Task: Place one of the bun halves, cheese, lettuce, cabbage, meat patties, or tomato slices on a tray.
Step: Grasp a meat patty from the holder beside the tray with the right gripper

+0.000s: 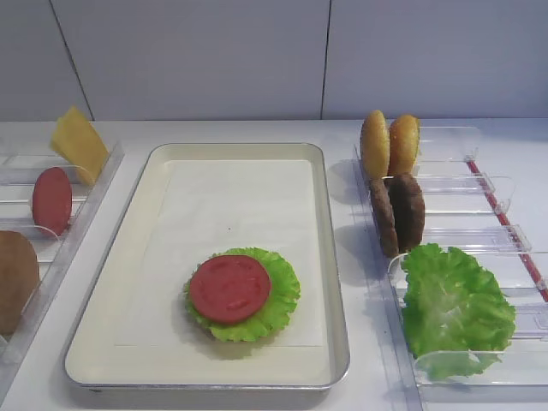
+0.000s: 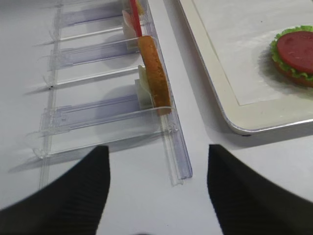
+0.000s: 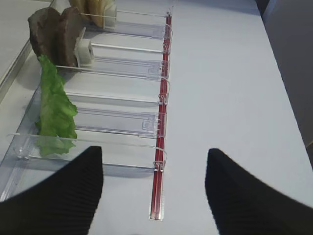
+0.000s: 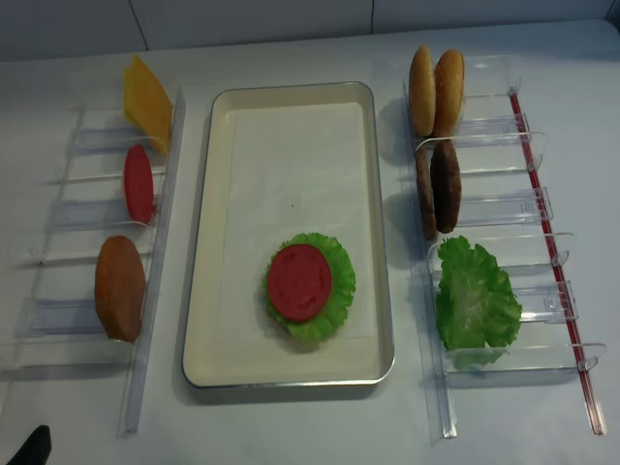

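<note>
The cream tray (image 1: 128,282) holds a tomato slice (image 1: 229,288) on lettuce (image 1: 282,295). The left rack carries the cheese (image 1: 79,142), a tomato slice (image 1: 52,199) and a breaded patty (image 1: 15,278). On the right rack stand two bun halves (image 1: 390,144), two meat patties (image 1: 397,212) and lettuce (image 1: 451,306). My left gripper (image 2: 157,149) is open and empty, near the breaded patty (image 2: 155,78) at the rack's near end. My right gripper (image 3: 154,154) is open and empty, in front of the lettuce (image 3: 54,107).
Clear plastic racks (image 4: 68,208) (image 4: 504,208) flank the tray. A red strip (image 3: 164,112) runs along the right rack's outer edge. The tray's metal rim (image 2: 264,125) lies just right of my left gripper. Bare white table (image 3: 234,88) lies right of the right rack.
</note>
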You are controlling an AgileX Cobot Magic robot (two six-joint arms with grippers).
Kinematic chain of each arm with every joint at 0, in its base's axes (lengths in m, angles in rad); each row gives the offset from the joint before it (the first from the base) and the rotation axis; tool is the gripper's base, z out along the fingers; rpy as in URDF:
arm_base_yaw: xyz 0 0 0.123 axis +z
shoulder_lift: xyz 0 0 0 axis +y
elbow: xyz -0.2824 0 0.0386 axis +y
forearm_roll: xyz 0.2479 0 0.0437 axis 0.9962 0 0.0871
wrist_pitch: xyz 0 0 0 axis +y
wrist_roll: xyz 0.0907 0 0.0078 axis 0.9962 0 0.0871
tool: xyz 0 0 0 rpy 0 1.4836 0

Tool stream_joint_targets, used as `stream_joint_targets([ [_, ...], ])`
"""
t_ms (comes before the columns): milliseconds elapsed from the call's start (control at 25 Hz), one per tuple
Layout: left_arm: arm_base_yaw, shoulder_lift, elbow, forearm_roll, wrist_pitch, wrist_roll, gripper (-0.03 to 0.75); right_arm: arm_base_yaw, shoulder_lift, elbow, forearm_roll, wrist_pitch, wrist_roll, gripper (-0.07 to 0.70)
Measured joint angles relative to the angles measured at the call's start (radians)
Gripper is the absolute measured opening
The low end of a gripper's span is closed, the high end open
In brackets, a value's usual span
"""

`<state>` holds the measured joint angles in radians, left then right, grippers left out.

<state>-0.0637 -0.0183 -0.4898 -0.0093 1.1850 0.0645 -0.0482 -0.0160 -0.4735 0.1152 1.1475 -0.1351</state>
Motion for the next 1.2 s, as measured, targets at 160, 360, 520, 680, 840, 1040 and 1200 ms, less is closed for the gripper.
stream_joint_targets([
  [160, 0.000, 0.000, 0.000, 0.000, 0.000, 0.000, 0.424, 0.000, 0.000, 0.000, 0.000, 0.000, 0.000, 0.472],
  [360, 0.000, 0.000, 0.000, 0.000, 0.000, 0.000, 0.424, 0.000, 0.000, 0.000, 0.000, 0.000, 0.000, 0.472],
  [520, 0.000, 0.000, 0.000, 0.000, 0.000, 0.000, 0.424, 0.000, 0.000, 0.000, 0.000, 0.000, 0.000, 0.472],
  [680, 0.000, 0.000, 0.000, 0.000, 0.000, 0.000, 0.424, 0.000, 0.002, 0.000, 0.000, 0.000, 0.000, 0.472],
  [840, 0.000, 0.000, 0.000, 0.000, 0.000, 0.000, 0.424, 0.000, 0.095, -0.014, 0.004, -0.004, 0.000, 0.472],
  [1040, 0.000, 0.000, 0.000, 0.000, 0.000, 0.000, 0.424, 0.000, 0.241, -0.131, 0.044, -0.036, -0.033, 0.472],
  [1200, 0.000, 0.000, 0.000, 0.000, 0.000, 0.000, 0.424, 0.000, 0.374, -0.255, 0.116, -0.040, -0.063, 0.472],
])
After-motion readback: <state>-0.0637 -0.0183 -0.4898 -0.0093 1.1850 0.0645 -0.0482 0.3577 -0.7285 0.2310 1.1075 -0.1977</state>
